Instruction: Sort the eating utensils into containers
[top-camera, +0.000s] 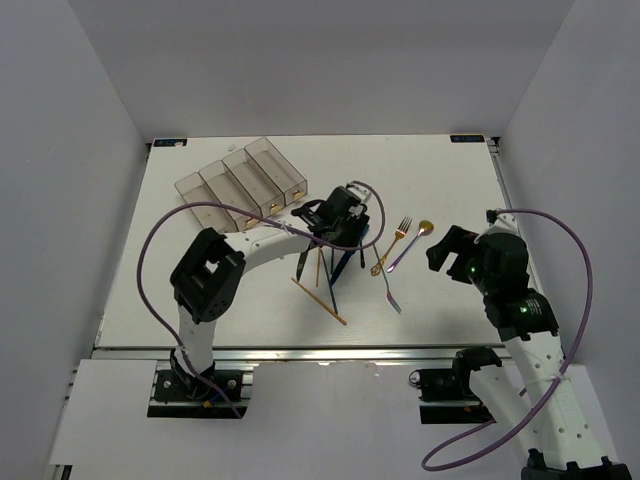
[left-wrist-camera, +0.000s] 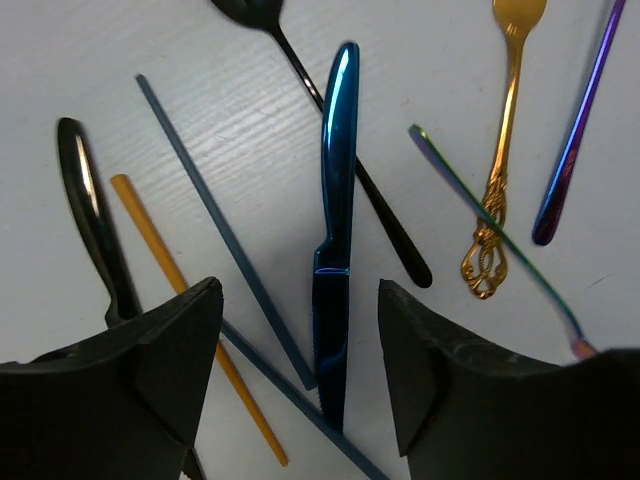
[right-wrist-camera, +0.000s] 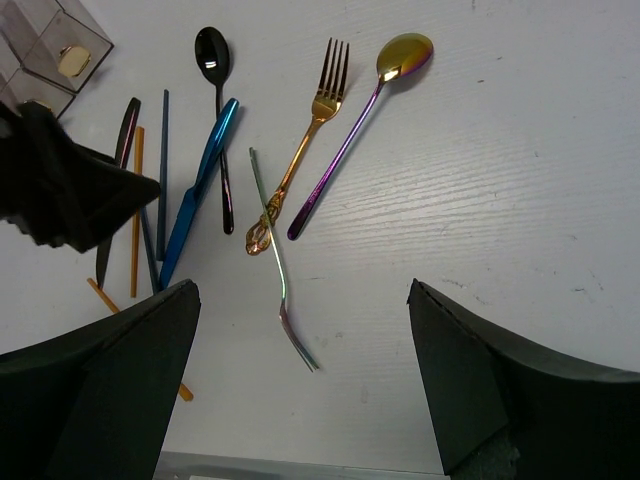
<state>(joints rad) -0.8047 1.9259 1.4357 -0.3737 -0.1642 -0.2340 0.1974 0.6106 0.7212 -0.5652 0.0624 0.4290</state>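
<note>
The left gripper (left-wrist-camera: 300, 298) is spread astride the blue knife (left-wrist-camera: 335, 200), amid the utensils at mid-table. A dark chopstick (left-wrist-camera: 225, 232) ending just beside the blade could be pinched along with it. The right gripper (right-wrist-camera: 302, 298) is kept wide apart, with nothing in it. The containers (top-camera: 240, 180), at the far left, are missed by the left wrist view but shown whole from above

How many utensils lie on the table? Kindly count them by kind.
Knives: 2 (black knife, blue knife)
Spoons: 2 (black spoon, purple-gold spoon)
Forks: 2 (gold fork, silvery fork)
Chopsticks: 4 (2 wooden chopsticks, 2 dark chopsticks)
Total: 10
</note>
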